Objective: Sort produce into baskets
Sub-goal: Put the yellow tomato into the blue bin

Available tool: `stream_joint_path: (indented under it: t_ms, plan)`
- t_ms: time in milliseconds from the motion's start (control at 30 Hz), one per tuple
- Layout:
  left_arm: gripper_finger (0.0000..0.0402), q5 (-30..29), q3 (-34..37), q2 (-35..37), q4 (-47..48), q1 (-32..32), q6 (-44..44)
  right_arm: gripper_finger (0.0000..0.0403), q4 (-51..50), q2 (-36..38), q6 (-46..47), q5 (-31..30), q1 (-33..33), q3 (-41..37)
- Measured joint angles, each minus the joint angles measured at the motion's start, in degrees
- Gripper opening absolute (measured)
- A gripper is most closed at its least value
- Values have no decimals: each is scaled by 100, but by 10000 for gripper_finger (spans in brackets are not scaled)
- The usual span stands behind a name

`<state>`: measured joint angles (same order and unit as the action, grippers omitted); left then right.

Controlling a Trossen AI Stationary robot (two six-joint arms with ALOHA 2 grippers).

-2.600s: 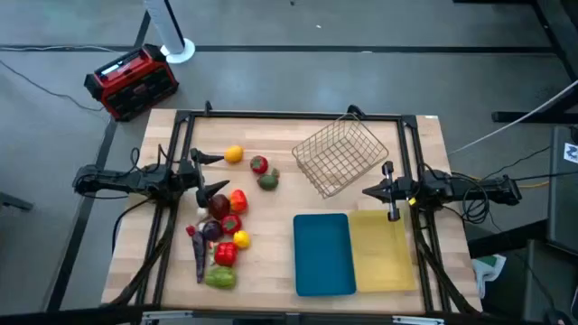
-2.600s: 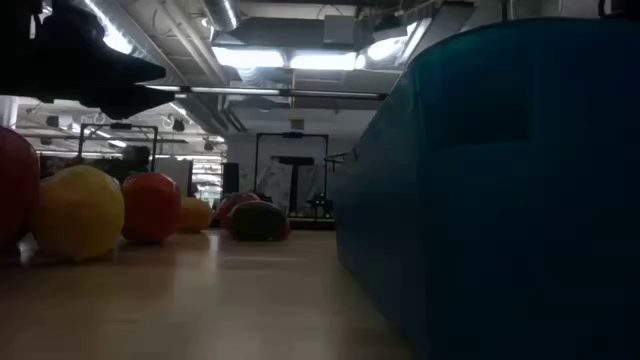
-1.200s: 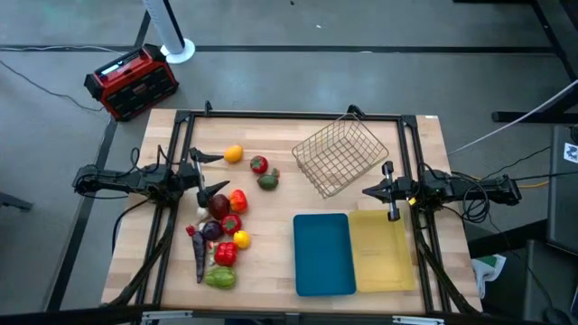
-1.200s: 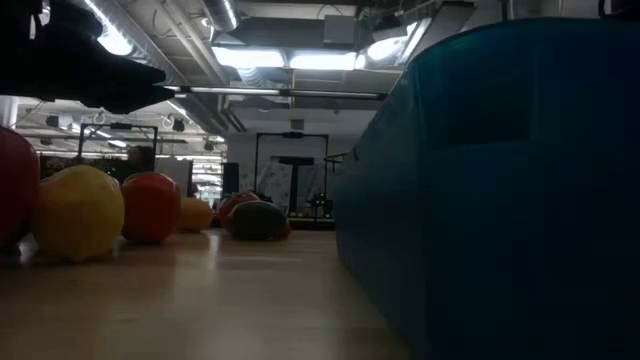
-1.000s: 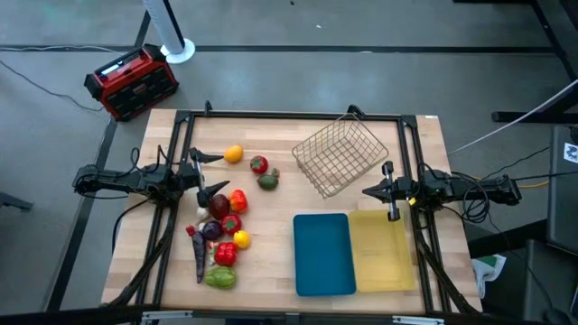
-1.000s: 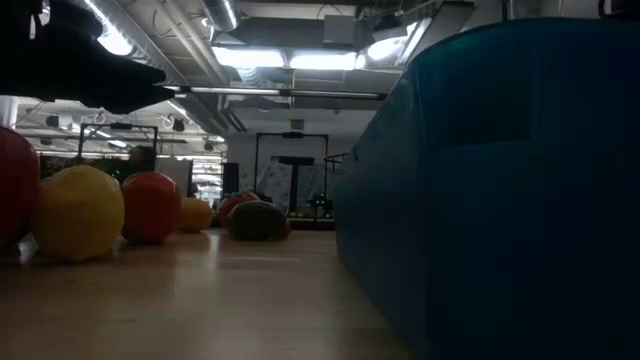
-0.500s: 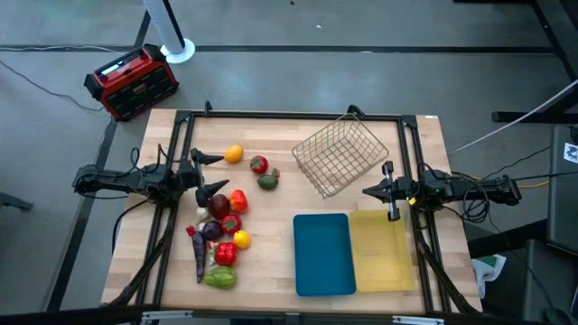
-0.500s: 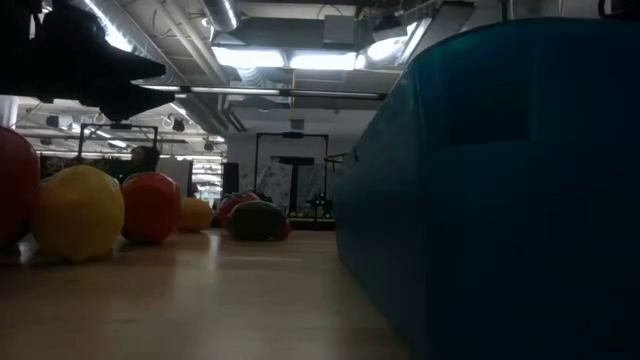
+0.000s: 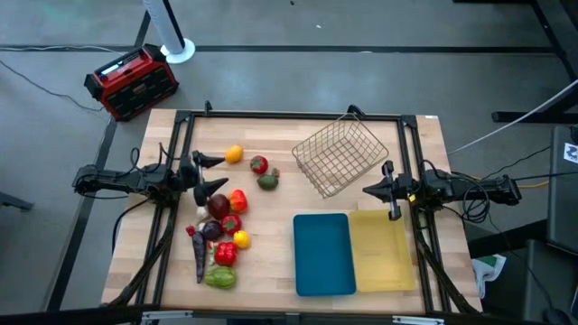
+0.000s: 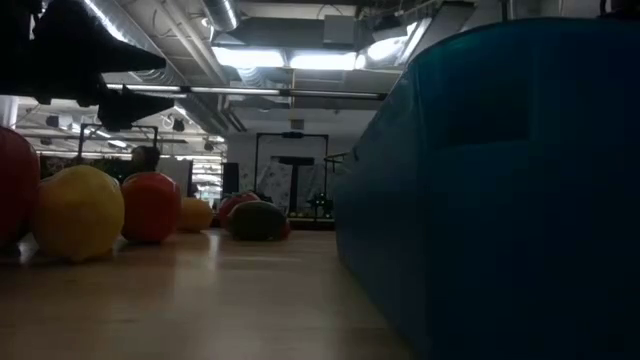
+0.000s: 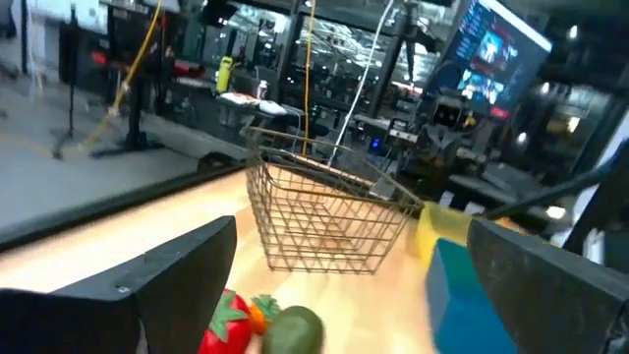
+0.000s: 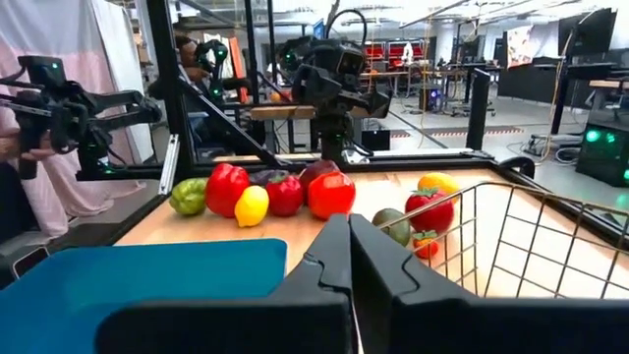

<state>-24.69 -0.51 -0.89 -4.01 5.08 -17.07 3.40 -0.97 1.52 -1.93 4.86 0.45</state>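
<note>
**High view: both arms wait beside the wooden table, produce unsorted**

High view shows the silver wire-mesh basket (image 9: 340,157) lying tilted in the far middle part of the light wooden table (image 9: 271,271). I use this basket as the landmark. Just on the near side of it lies the flat blue rectangular tray (image 9: 322,254), and the pale yellow rectangular tray (image 9: 383,249) lies touching the blue one, on its right side. Both trays and the basket hold nothing.

All the produce is to the left of the basket. A small orange round fruit (image 9: 234,154) is some way from it on that side, at the same depth. Nearer to the basket are a red tomato-like fruit (image 9: 259,164) and a green-brown fruit (image 9: 268,180), just beside each other. Farther left and nearer to the camera side is a tight heap: red and orange peppers (image 9: 233,209), a small yellow lemon (image 9: 241,238), a long dark purple eggplant (image 9: 199,259) and a green pepper (image 9: 219,278).

The left gripper (image 9: 204,173) hangs left of the basket, beside the heap, with its fingers wide apart and holding nothing. The right gripper (image 9: 378,190) is just right of the basket, above the far edge of the yellow tray, with its fingers pressed together and empty.

A red-and-black box (image 9: 131,82) stands on the floor, well apart from the basket, beyond the table's far left corner.
</note>
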Motion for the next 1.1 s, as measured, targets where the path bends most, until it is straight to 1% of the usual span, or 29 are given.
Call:
stream_joint_path:
  t_ms: [100, 233, 400, 467, 567, 633, 700, 933, 1100]
  plan:
    - [400, -1, -1, 0, 0, 0, -338, 1, 0, 0, -4, 0, 0, 0]
    - [400, -8, 0, 0, -1, 1, -569, 1, 0, 0, -3, -2, 0, 0]
    - [400, -268, 0, 0, -15, 2, -711, 1, 2, 0, 22, -2, 0, 1]
    - [400, -353, 0, -19, -164, 2, -676, 1, 2, 0, 162, -39, 0, 0]
    - [400, -417, -2, -166, -627, 1, -391, 10, 2, 0, 764, -381, 0, 0]
    - [400, -454, -3, -340, -939, 2, -123, 28, 2, 0, 1223, -629, 0, 0]
    - [400, -528, -43, -567, -1085, 2, 15, 55, 0, 0, 1486, -812, 0, 0]
    - [400, -560, -481, -1721, -1165, 2, -12, 169, 15, 0, 1506, -1071, 0, 2]
    - [400, -558, -1032, -2734, -1150, 2, 219, 227, 17, 0, 1515, -1145, 0, 0]
